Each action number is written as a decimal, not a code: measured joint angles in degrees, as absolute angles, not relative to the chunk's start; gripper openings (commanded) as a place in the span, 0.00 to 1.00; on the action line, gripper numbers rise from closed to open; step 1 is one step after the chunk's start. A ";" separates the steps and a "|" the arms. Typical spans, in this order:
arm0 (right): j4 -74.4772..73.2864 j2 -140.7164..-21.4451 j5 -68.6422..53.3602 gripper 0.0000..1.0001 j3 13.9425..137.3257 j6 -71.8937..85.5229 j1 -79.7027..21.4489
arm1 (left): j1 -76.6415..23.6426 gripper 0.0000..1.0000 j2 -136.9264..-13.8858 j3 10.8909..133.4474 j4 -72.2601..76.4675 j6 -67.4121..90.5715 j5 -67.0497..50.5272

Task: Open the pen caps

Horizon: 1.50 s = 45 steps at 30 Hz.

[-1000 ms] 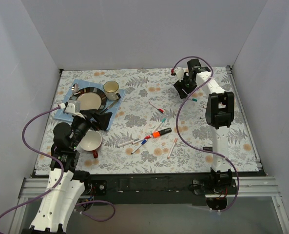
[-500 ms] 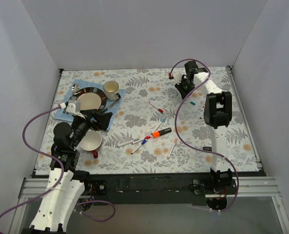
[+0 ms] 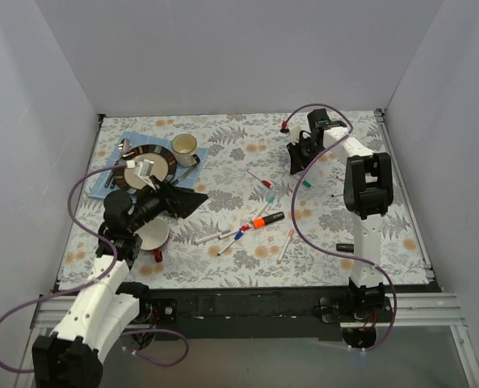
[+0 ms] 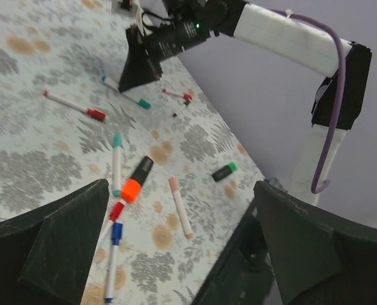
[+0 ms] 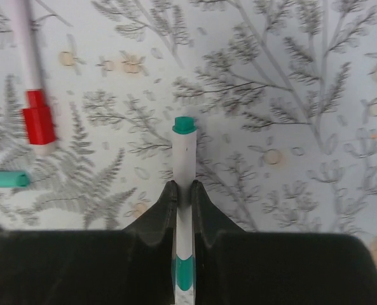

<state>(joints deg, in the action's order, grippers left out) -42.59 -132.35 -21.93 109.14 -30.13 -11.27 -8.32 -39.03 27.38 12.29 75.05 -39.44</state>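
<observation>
My right gripper (image 5: 184, 190) is shut on a thin white pen (image 5: 184, 159) with a teal end, low over the table at the back right (image 3: 297, 162). The pen's teal cap (image 3: 307, 184) (image 4: 143, 103) pokes out below the gripper. A red-capped pen (image 5: 38, 125) (image 3: 259, 178) lies just to its left. At mid-table lie an orange-capped black marker (image 3: 266, 220) (image 4: 137, 180), a blue-capped pen (image 4: 114, 254), a teal-capped pen (image 4: 117, 162) and a pinkish pen (image 4: 180, 207). My left gripper (image 3: 192, 200) (image 4: 182, 254) hangs wide open and empty, left of that cluster.
A blue mat with a plate (image 3: 146, 166), a cup (image 3: 183, 146) and cutlery lies at the back left. A white mug (image 3: 150, 234) stands beside my left arm. A short black piece with a green end (image 4: 224, 171) (image 3: 344, 247) lies near the right arm's post.
My right gripper shut on the white pen. My left arm swung right toward mid-table, its gripper still open.
</observation>
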 measured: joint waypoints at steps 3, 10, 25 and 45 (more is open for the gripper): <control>-40.27 -127.74 -26.98 0.01 102.78 -26.30 -11.27 | -13.26 0.98 -47.16 27.38 15.42 80.16 -40.27; -30.57 -116.03 -35.99 0.01 91.09 -17.58 -9.65 | -32.64 0.90 -61.30 28.82 20.36 84.79 -32.97; 5.21 -91.46 -56.31 0.01 57.12 16.14 -5.17 | -43.79 0.82 -99.33 48.90 35.20 84.38 -22.81; 37.04 -82.00 -56.55 0.01 39.33 43.66 -3.95 | -46.28 0.47 -107.09 57.10 43.07 86.50 -24.58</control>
<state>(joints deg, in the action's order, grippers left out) 37.04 -82.00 -56.55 39.33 43.66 -3.95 -46.28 -107.09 57.10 43.07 86.50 -24.58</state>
